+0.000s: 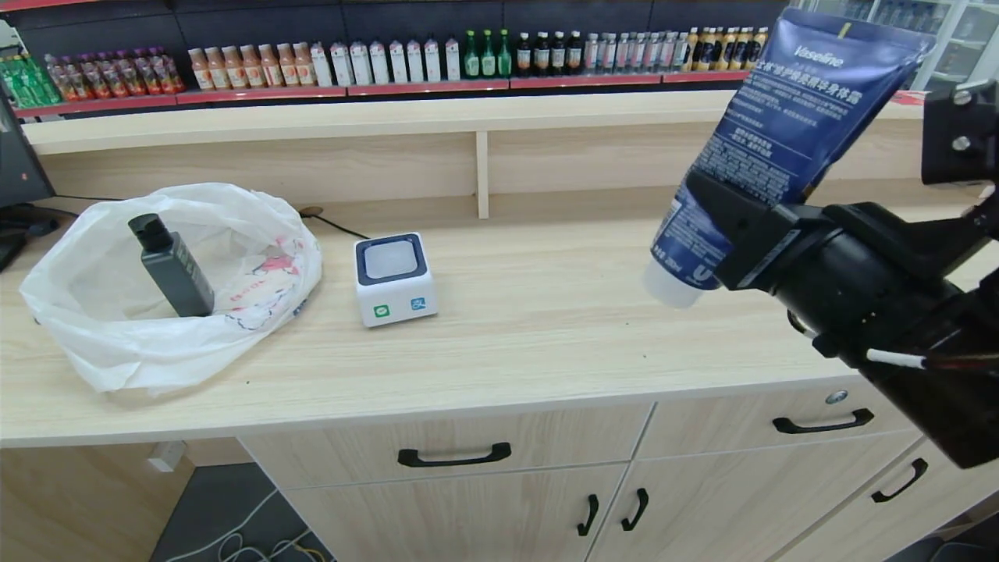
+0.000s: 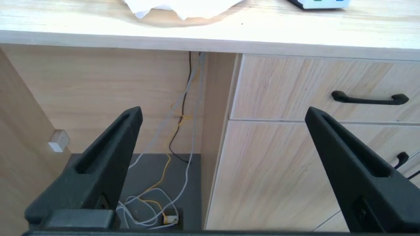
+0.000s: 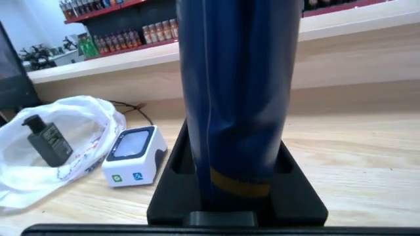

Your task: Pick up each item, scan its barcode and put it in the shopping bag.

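My right gripper [image 1: 730, 226] is shut on a dark blue lotion tube [image 1: 788, 109], held tilted in the air above the right end of the counter, white cap pointing down. In the right wrist view the blue tube [image 3: 239, 85] stands between the gripper's [image 3: 236, 172] fingers. A white cube barcode scanner [image 1: 392, 277] sits mid-counter. Left of it lies an open white plastic shopping bag [image 1: 257, 257] with a dark grey bottle [image 1: 173, 267] standing in it. My left gripper [image 2: 223, 128] hangs open with nothing in it, below the counter edge, facing the cabinet front.
The wooden counter [image 1: 546, 328] has a raised back ledge with a divider [image 1: 482, 176]. A cable [image 1: 332, 222] runs behind the scanner. A dark monitor base [image 1: 15, 203] stands at the far left. Drawers and doors with black handles [image 1: 454, 455] are below.
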`<state>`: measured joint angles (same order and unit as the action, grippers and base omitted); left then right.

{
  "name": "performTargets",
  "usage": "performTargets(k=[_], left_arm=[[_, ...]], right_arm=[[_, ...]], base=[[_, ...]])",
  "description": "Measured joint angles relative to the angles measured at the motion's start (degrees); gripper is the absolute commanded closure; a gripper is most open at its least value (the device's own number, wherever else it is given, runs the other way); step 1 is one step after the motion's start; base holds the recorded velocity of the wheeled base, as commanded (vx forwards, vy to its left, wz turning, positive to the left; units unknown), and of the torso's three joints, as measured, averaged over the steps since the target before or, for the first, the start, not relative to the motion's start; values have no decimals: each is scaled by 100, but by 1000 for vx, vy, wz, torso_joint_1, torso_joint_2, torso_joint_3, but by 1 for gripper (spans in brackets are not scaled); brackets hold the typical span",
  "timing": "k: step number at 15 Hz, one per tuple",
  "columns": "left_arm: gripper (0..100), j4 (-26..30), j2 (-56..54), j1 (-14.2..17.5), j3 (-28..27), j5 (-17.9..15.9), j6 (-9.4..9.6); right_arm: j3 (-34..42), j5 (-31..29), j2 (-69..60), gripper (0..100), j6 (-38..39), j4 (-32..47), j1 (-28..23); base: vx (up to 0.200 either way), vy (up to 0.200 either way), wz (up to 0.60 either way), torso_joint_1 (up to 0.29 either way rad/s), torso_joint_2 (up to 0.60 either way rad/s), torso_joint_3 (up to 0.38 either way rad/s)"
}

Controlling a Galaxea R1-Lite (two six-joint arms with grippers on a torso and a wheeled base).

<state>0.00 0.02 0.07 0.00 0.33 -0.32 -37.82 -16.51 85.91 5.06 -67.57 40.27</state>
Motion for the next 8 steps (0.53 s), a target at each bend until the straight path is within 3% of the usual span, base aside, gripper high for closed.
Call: performTargets(k=[4, 6, 8], left_arm=[[0, 0, 0, 0, 0, -1, 0], [0, 0, 0, -2, 0, -1, 0], [0, 0, 0, -2, 0, -1, 0]], right_arm=[[933, 1123, -105, 100, 706, -694, -16], [1029, 1796, -101, 100, 1154, -895, -68], [1073, 2108, -18, 100, 1459, -1389, -113]], base=[[0, 0, 0, 0, 0, 0], [0, 0, 0, 0, 0, 0], [0, 0, 0, 0, 0, 0]])
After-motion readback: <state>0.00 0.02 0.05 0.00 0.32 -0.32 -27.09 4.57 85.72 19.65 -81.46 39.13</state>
